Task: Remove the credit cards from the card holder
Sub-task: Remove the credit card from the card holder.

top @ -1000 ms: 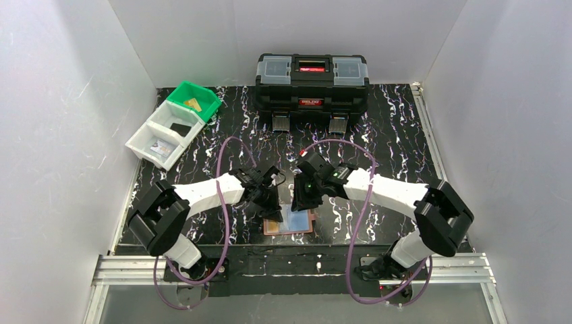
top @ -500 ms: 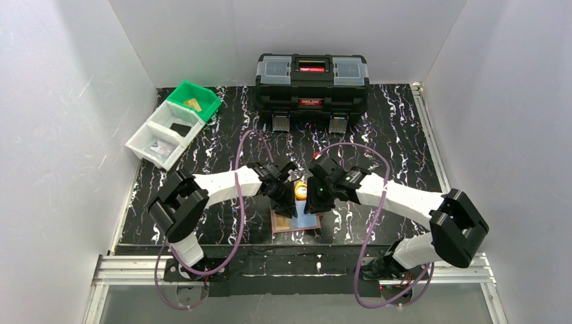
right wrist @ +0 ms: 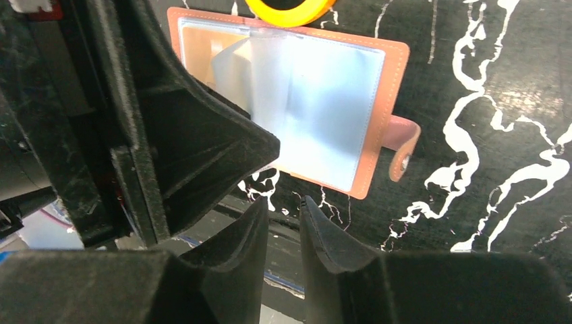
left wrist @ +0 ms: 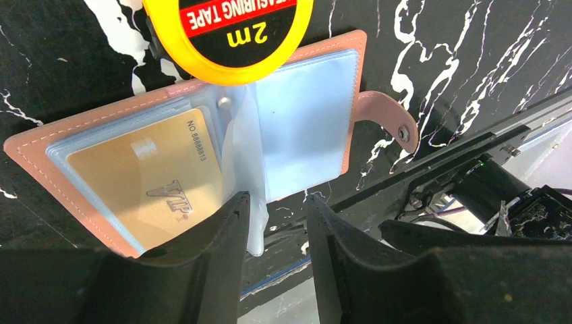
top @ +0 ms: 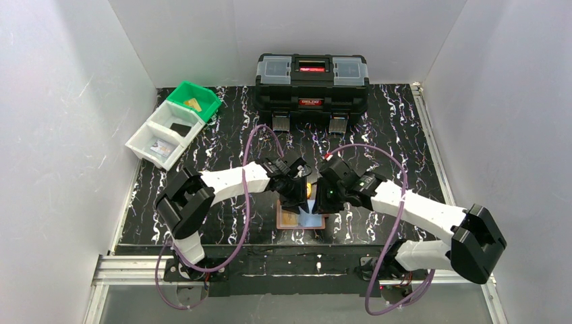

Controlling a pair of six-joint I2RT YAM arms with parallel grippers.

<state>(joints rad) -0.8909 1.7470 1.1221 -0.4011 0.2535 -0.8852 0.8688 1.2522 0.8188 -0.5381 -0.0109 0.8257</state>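
Top external view: both arms reach further right than a second ago, and the holder [top: 301,217] has shifted a little right with them. It lies open flat near the front edge of the mat [top: 391,135]. Tape measure [top: 309,191], hidden under the arms a second ago, now shows at the holder's far edge; left wrist view has it overlapping that edge. Main change: the left gripper [left wrist: 275,206], shut a second ago, is parting. Its fingers stand a modest way apart and clamp nothing. A loose clear sleeve [left wrist: 248,175] rises from the spine, its tip hanging in the gap beside one finger. Reads as that leaf being let go after a turn. Right gripper [right wrist: 283,206] is barely changed: narrow gap, nothing in it, poised just off the holder's near edge. Gold card [left wrist: 145,182] sits lodged in its pocket on the left half; the right half looks empty. Meaning for the task: the page is exposed but the card is not yet drawn. Likely next is a pinch on the card's edge with the holder pinned, or the holder may slide again.
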